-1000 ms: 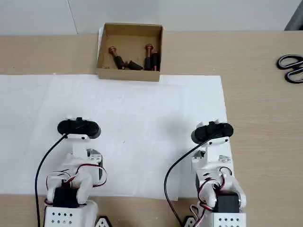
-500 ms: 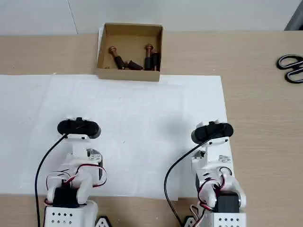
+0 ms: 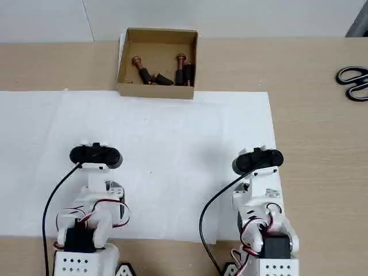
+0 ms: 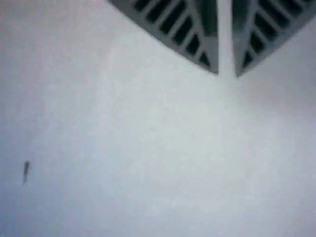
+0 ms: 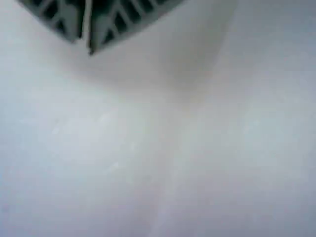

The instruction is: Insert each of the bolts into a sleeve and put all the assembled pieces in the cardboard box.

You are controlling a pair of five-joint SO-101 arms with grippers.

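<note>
The cardboard box (image 3: 127,54) stands at the far edge of the white sheet. Inside it lie two copper-headed bolts in black sleeves, one assembled piece (image 3: 141,69) on the left and another assembled piece (image 3: 181,68) on the right, with one more black-sleeved piece between them and another just to the right of the right one. Both arms are folded back at the near edge. In the left wrist view my left gripper (image 4: 226,69) hangs just above bare white paper, its two fingers almost touching and nothing between them. My right gripper (image 5: 87,40) is likewise shut over blank paper.
A white paper sheet (image 3: 172,144) covers the middle of the wooden table. Scissors (image 3: 354,82) lie at the far right edge. A small dark speck (image 4: 25,171) marks the paper near the left gripper.
</note>
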